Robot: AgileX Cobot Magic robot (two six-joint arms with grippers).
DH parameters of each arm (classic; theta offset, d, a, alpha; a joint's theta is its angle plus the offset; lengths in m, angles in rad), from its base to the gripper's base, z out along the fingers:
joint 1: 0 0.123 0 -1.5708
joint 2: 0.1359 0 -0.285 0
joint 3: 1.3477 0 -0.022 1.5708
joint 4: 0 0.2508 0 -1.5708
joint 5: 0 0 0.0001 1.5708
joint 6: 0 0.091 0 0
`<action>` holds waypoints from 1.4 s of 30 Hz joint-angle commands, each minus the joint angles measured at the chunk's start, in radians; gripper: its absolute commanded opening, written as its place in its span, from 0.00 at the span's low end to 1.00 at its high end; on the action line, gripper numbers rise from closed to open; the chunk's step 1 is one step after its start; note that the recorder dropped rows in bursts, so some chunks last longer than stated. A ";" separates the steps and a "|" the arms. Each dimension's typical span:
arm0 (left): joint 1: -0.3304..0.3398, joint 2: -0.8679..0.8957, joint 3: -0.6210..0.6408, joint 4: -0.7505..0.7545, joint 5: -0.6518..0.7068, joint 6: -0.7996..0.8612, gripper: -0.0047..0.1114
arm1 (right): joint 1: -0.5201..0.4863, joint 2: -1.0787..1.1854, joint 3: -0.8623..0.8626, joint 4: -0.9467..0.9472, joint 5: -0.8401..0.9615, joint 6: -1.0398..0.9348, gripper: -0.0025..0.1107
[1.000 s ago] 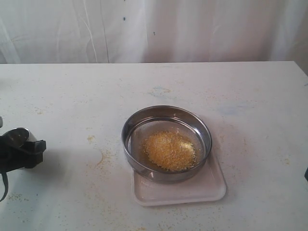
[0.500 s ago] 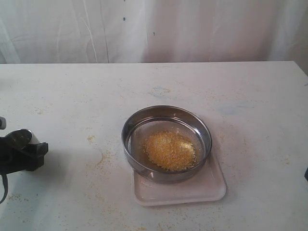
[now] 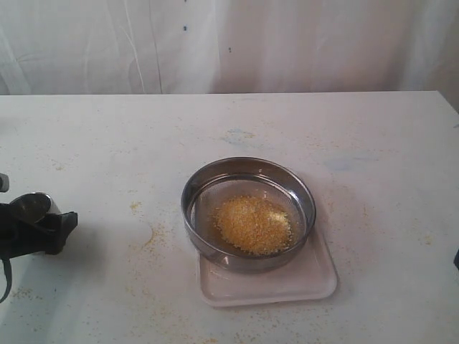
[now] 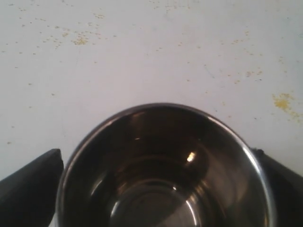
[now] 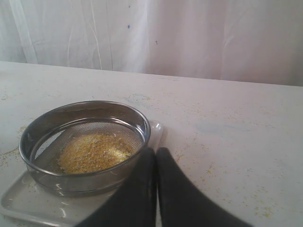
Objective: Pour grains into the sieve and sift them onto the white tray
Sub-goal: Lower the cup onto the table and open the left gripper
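One round steel sieve (image 3: 247, 168) holds granular grains (image 3: 252, 224).

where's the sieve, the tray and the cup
sieve (image 3: 247, 261): exterior view, near outer wall
tray (image 3: 287, 285): exterior view, bare front strip
cup (image 4: 156, 156): left wrist view, inner wall

Left gripper (image 3: 51, 228): low at the far left, arm mostly out of frame. Its black fingers (image 4: 31, 182) stand wide apart; they do not clamp. Right gripper (image 5: 156, 158): pointing forward, both fingers pressed together along their length.
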State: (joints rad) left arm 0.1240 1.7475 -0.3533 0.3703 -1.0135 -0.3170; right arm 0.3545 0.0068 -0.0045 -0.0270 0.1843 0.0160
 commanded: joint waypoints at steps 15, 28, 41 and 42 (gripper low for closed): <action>0.003 -0.003 0.038 -0.028 -0.081 0.011 0.95 | -0.005 -0.007 0.005 -0.004 -0.007 -0.010 0.02; 0.003 -0.185 0.053 -0.025 -0.033 -0.001 0.95 | -0.005 -0.007 0.005 -0.004 -0.007 -0.010 0.02; 0.003 -0.592 0.055 0.076 0.223 -0.229 0.94 | -0.005 -0.007 0.005 -0.004 -0.007 -0.010 0.02; 0.003 -0.637 0.055 0.084 0.246 -0.247 0.94 | -0.005 -0.007 0.005 -0.004 -0.007 -0.010 0.02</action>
State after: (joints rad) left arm 0.1240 1.2234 -0.3042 0.4206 -0.8357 -0.5042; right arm 0.3545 0.0068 -0.0045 -0.0270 0.1843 0.0160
